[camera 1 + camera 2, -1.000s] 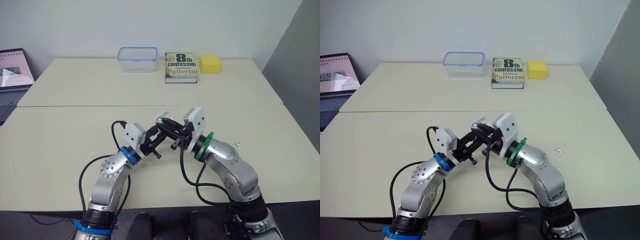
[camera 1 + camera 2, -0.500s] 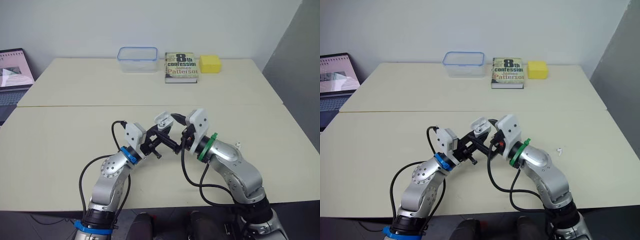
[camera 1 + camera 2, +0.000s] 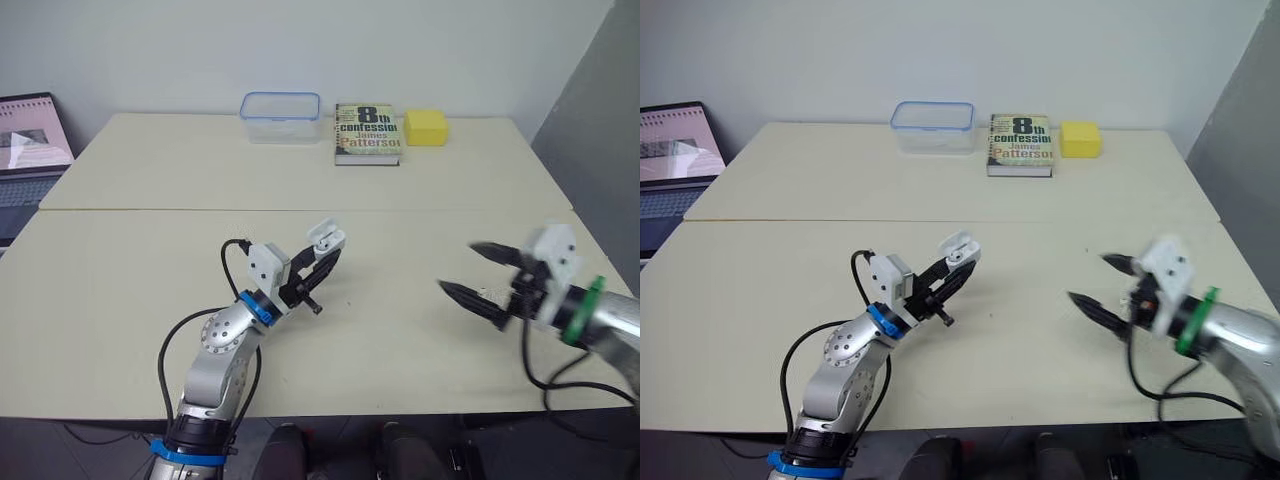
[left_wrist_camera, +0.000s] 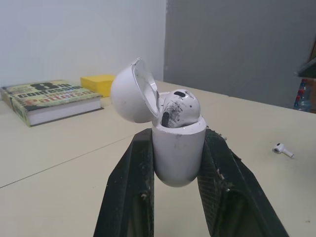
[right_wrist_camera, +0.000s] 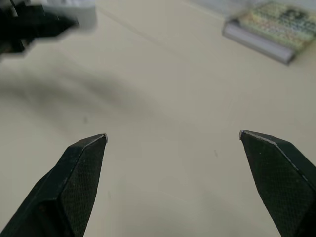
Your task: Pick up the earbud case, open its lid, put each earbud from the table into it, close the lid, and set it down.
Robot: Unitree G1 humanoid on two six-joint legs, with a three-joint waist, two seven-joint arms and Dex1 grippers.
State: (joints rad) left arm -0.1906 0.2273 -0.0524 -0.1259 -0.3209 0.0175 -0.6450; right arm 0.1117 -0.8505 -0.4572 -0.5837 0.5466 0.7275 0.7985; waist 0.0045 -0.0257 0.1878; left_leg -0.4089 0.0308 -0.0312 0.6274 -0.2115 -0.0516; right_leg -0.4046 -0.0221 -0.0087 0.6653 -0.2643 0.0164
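I am holding the earbud case (image 3: 325,240) in the left gripper (image 4: 177,138), lifted off the table near the middle of the near table (image 3: 120,270). The two black fingers are clamping the white body from both sides. The lid (image 4: 129,94) is standing open and tipped back, and one earbud (image 4: 180,106) is sitting in the case.

The right gripper (image 3: 457,266) is moving fast above the right side of the table, well apart from the case. Its fingers are spread wide and are gripping nothing.

The second earbud (image 4: 284,149) is lying on the table surface, to the right of the case and well apart from it.

I am judging these as the risks. The loose earbud is tiny and smooth, so an off-centre pinch from the broad fingertips could flick it away, perhaps toward the table's right edge. The case is being held at a tilt with the lid open, so a jolt to the left arm could shake the seated earbud out or let the lid drop shut.

The surface is two pale cream tables pushed together, matte and bare in the working area. Along the far edge are sitting a clear plastic container (image 3: 280,104), a paperback book (image 3: 368,133) and a yellow block (image 3: 424,127). An open laptop (image 3: 30,140) is at the far left. Behind is a plain white wall, with a grey partition (image 3: 600,100) on the right.
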